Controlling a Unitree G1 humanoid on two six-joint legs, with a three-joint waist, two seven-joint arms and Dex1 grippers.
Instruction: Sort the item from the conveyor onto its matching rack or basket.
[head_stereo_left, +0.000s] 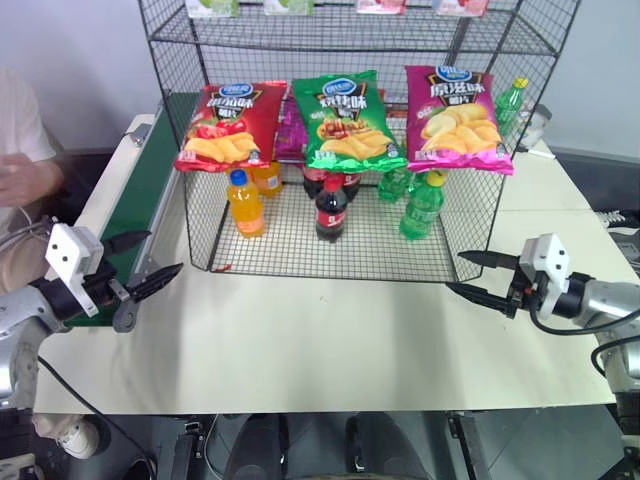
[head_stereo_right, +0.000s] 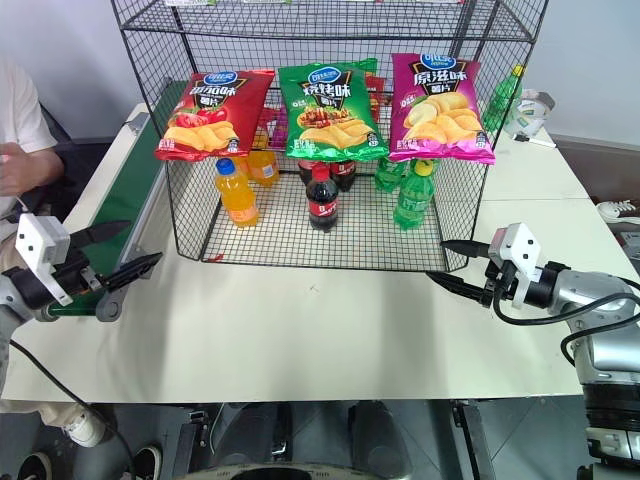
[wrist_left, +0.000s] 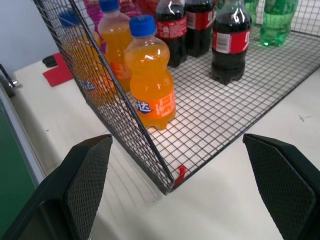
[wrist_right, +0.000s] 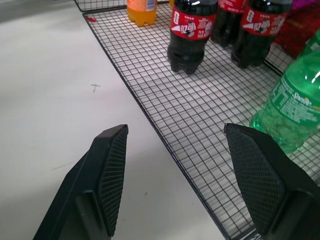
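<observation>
stage of the sorting task, seen from the head camera. the large glossy green crisp bag with white lettering and pictured chips (head_stereo_left: 345, 122) lies on a tier of the tall black wire-mesh rack (head_stereo_left: 470, 215), between a red crisp bag (head_stereo_left: 228, 126) and a magenta crisp bag (head_stereo_left: 455, 120), well apart from the long narrow dark green conveyor belt in its grey frame (head_stereo_left: 135, 205). the stretch of belt in view carries no item. below the bags stand orange soda bottles (head_stereo_left: 245, 203), cola bottles (head_stereo_left: 331, 209) and green soda bottles (head_stereo_left: 423, 207). the left gripper (head_stereo_left: 140, 263) hangs beside the belt's end, its two black fingers spread wide around nothing. the right gripper (head_stereo_left: 480, 275) hovers over the pale tabletop (head_stereo_left: 320, 340) near the rack's corner, fingers parted and empty. judged from this layout, placement looks complete; only withdrawal remains.
</observation>
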